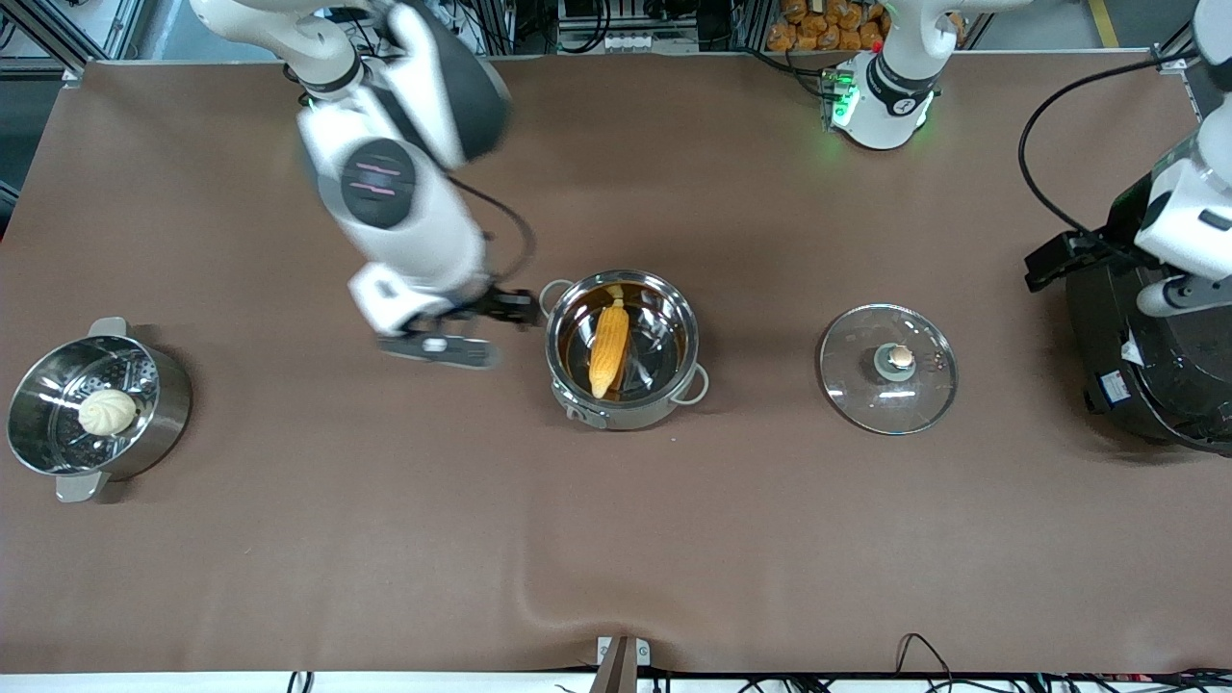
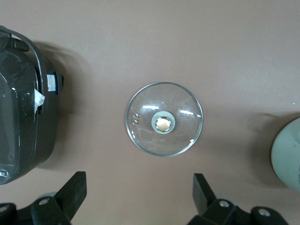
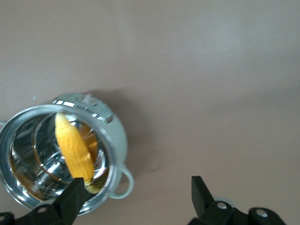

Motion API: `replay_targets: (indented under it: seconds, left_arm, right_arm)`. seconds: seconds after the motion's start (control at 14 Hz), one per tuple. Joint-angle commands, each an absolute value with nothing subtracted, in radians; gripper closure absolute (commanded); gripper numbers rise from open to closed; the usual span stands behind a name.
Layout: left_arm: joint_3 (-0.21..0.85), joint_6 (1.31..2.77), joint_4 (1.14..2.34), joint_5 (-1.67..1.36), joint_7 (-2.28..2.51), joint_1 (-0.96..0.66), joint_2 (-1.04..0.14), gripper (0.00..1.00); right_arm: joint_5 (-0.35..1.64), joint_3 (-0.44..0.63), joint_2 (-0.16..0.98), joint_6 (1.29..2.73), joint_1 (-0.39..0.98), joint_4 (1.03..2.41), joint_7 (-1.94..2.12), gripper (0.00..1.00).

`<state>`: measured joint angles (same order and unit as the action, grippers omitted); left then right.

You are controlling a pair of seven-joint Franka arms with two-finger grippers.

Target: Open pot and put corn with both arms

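The steel pot (image 1: 630,412) stands uncovered mid-table with the yellow corn (image 1: 608,348) lying inside it. Its glass lid (image 1: 866,385) with the copper-coloured knob (image 1: 901,357) lies flat on the table, toward the left arm's end. My right gripper (image 1: 505,308) is open and empty, just beside the pot toward the right arm's end. The right wrist view shows the pot (image 3: 117,136) and the corn (image 3: 72,150) by my right gripper (image 3: 138,185). My left gripper (image 2: 139,187) is open and empty, high up, with the lid (image 2: 187,126) below it. The left arm (image 1: 1189,221) is over the glass lid.
A big black cooker (image 1: 1145,375) stands at the left arm's end and also shows in the left wrist view (image 2: 18,117). A steel steamer pot (image 1: 164,423) holding a pale bun (image 1: 107,412) stands at the right arm's end.
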<state>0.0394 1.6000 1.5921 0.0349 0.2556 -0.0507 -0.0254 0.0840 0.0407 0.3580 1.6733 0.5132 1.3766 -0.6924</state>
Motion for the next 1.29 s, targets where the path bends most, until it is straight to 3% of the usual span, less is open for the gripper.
replay_targets:
  seconds: [0.0,0.5,0.71,1.21]
  left_arm:
    - [0.045,1.575,1.56,0.011,0.235,-0.041,-0.046,0.0]
    - [0.044,1.54,1.554,0.011,0.238,-0.041,-0.017,0.0]
    - [0.035,1.493,1.506,0.018,0.236,-0.041,-0.018,0.0]
    - [0.04,1.491,1.508,0.012,0.23,-0.043,-0.018,0.0]
  right_arm:
    - [0.1,0.023,0.209,1.67,0.384,1.508,-0.629,0.0]
    - [0.038,0.026,0.063,1.494,0.123,1.513,-0.189,0.0]
    - [0.034,0.028,0.063,1.367,0.051,1.425,-0.103,0.0]
    - [-0.003,0.026,0.072,1.358,0.005,1.361,-0.023,0.0]
